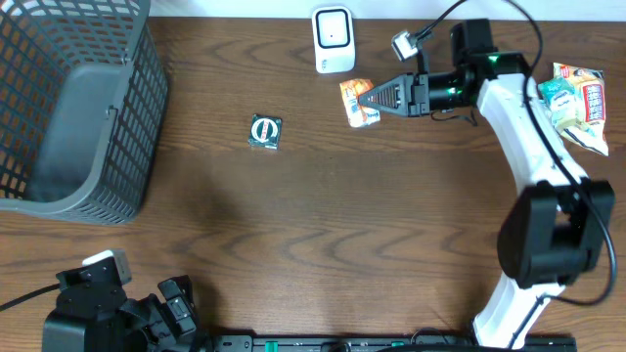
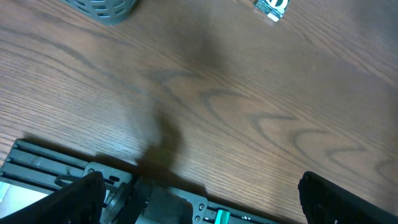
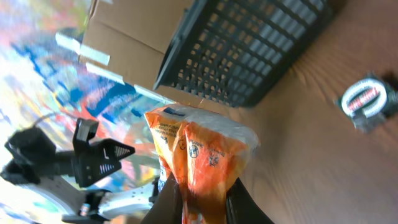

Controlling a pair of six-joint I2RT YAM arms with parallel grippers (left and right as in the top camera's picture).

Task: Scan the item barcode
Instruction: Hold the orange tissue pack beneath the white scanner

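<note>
Right gripper [image 1: 366, 98]: jaws nearly closed, pinching orange snack packet [image 1: 356, 111] by one end, near the far edge of the table [image 1: 391, 225], just right of white scanner [image 1: 333, 39]. Left gripper [image 1: 174, 301]: spread wide, empty, near-left corner. Also: grey basket [image 1: 88, 98], left edge; small green packet [image 1: 264, 131], mid-table.

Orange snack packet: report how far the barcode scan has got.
Done: the right gripper is shut on the orange packet, picked up. In hand: the packet sits close to the white scanner. Left: turning the barcode to the scanner; nothing shows a scan yet.
</note>
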